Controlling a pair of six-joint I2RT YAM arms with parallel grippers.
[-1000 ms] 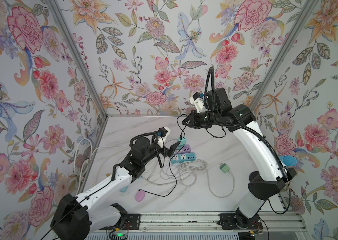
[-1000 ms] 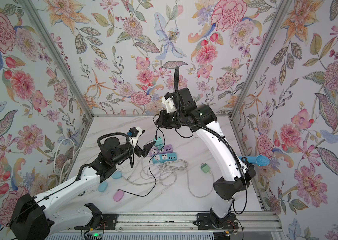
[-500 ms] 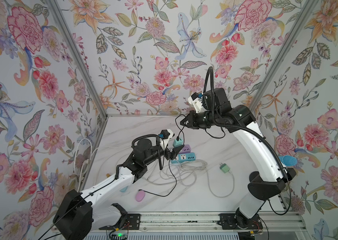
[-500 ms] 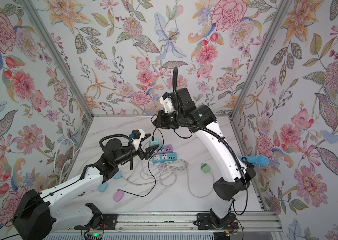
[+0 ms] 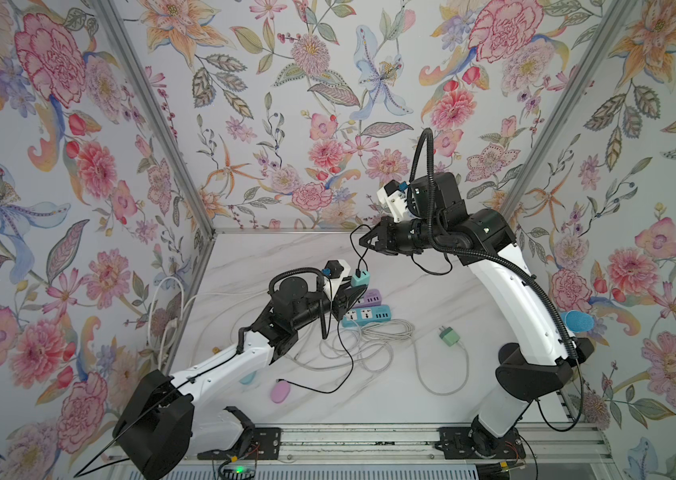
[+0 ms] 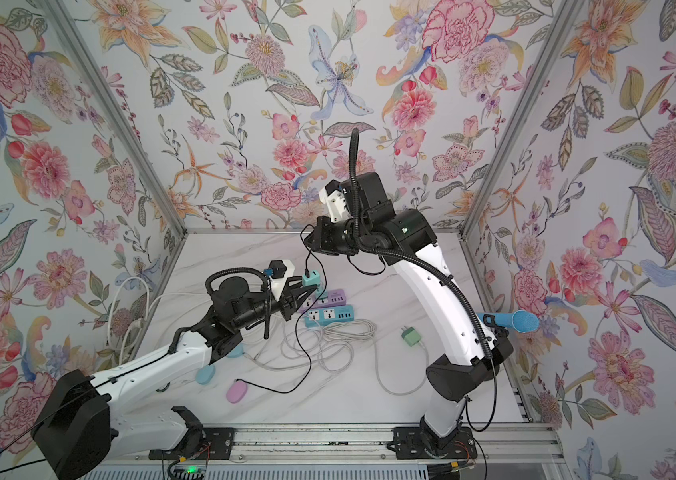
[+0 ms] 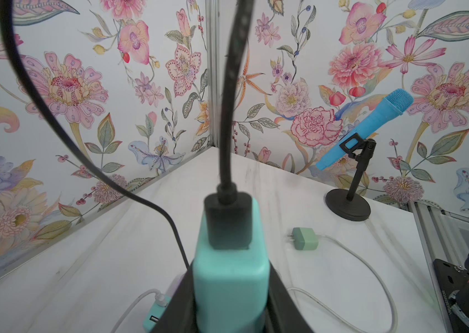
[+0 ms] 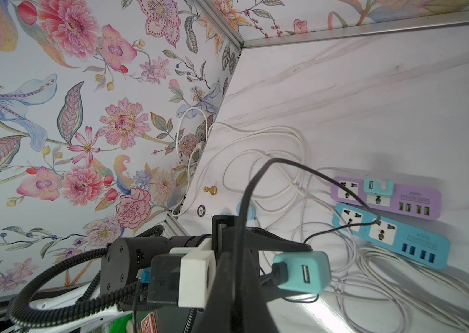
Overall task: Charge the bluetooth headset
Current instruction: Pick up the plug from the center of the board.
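marble tabletop (image 5: 431, 374), gripped charger (image 7: 230, 282), microphone stand base (image 7: 348, 205) in full only from left wrist

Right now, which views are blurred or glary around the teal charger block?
Left wrist view: the teal plastic charger block and black cable loom close and soft; right wrist view: glare on the white marble table near it, purple power strip slightly smeared; both top views: even light, crisp.
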